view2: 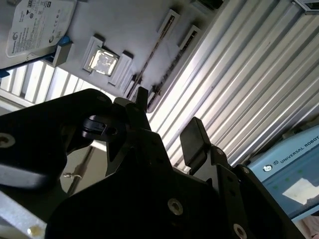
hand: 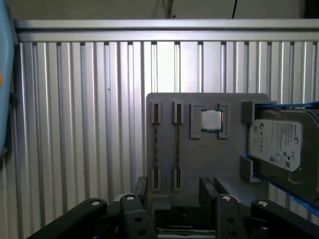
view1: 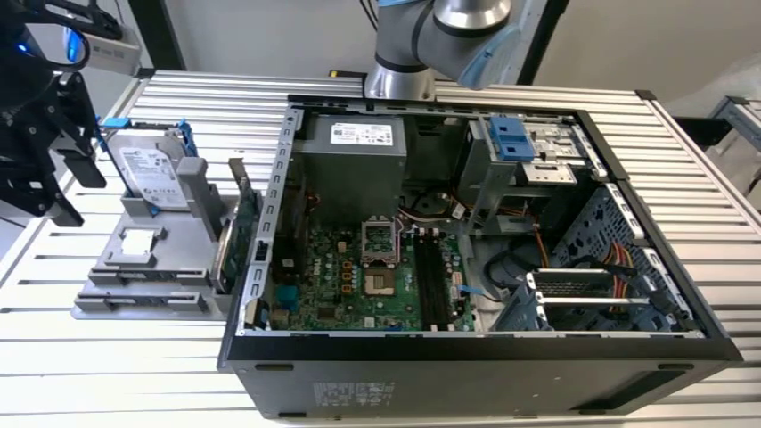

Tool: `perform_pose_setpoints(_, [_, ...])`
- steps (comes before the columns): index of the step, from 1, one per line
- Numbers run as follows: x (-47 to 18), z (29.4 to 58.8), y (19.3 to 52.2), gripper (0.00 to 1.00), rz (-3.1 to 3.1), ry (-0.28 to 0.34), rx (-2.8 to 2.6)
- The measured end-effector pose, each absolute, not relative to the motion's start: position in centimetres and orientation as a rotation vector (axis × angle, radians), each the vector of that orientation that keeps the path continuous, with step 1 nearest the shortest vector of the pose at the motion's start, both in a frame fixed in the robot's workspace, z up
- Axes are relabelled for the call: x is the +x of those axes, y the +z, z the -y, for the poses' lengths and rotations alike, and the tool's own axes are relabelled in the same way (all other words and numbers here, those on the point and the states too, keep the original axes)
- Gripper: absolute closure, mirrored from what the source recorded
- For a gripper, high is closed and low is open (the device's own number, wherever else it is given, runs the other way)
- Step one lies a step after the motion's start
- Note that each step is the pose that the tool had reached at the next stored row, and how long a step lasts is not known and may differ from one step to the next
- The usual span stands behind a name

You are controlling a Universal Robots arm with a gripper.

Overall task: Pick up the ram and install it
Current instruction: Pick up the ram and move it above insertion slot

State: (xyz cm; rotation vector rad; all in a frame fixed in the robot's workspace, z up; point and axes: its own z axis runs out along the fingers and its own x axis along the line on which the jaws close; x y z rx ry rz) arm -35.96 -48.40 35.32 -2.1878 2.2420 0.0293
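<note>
- First wrist view: tool [hand: 174, 192] hangs over the grey holder tray [hand: 199, 164], its two black fingers [hand: 207, 190] spread apart with nothing between them.
- The ram [hand: 177, 145] stands on edge in a narrow slot of that tray, showing as a thin dark line. It lines up roughly with the gap between the fingers and is not touched.
- A second stick [hand: 156, 145] sits in the neighbouring slot, parallel and just beside the first.
- On the same tray: a square processor chip [hand: 211, 120] in its pocket next to the sticks, then a hard drive [hand: 281, 147] in a blue frame at the tray's far side.
- Exterior view: tray rests on the ribbed metal table [view1: 178, 379], at the exterior view's left of the open computer case [view1: 476, 357].
- A green expansion card [view1: 244, 236] stands between tray and case.
- Inside the case, the long black memory slots [view1: 430, 285] lie on the motherboard, well apart from the ram.
</note>
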Motion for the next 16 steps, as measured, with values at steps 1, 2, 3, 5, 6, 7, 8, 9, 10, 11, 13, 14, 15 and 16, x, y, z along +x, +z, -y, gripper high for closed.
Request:
perform_pose_setpoints(1, [-36.0,48.4,35.3,0.00,-2.242,0.029,-2.188])
perform_pose_setpoints(2, [-36.0,48.4,35.2,0.00,-2.242,0.029,-2.188])
perform_pose_setpoints(3, [-36.0,48.4,35.1,0.00,-2.242,0.029,-2.188])
perform_pose_setpoints(5, [-36.0,48.4,35.0,0.00,-2.242,0.029,-2.188])
perform_pose_setpoints(6, [-36.0,48.4,34.9,0.00,-2.242,0.029,-2.188])
perform_pose_setpoints(7, [-36.0,48.4,34.9,0.00,-2.242,0.029,-2.188])
perform_pose_setpoints(8, [-36.0,48.4,34.8,0.00,-2.242,0.029,-2.188])
perform_pose_setpoints(9, [-36.0,48.4,34.7,0.00,-2.242,0.029,-2.188])
perform_pose_setpoints(10, [-36.0,48.4,34.7,0.00,-2.242,0.029,-2.188])
perform_pose_setpoints(11, [-36.0,48.4,34.6,0.00,-2.242,0.029,-2.188])
perform_pose_setpoints(13, [-36.0,48.4,34.4,0.00,-2.242,0.029,-2.188])
perform_pose_setpoints(14, [-36.0,48.4,34.3,0.00,-2.242,0.029,-2.188])
perform_pose_setpoints(15, [-36.0,48.4,34.2,0.00,-2.242,0.029,-2.188])
perform_pose_setpoints(16, [-36.0,48.4,34.1,0.00,-2.242,0.029,-2.188])
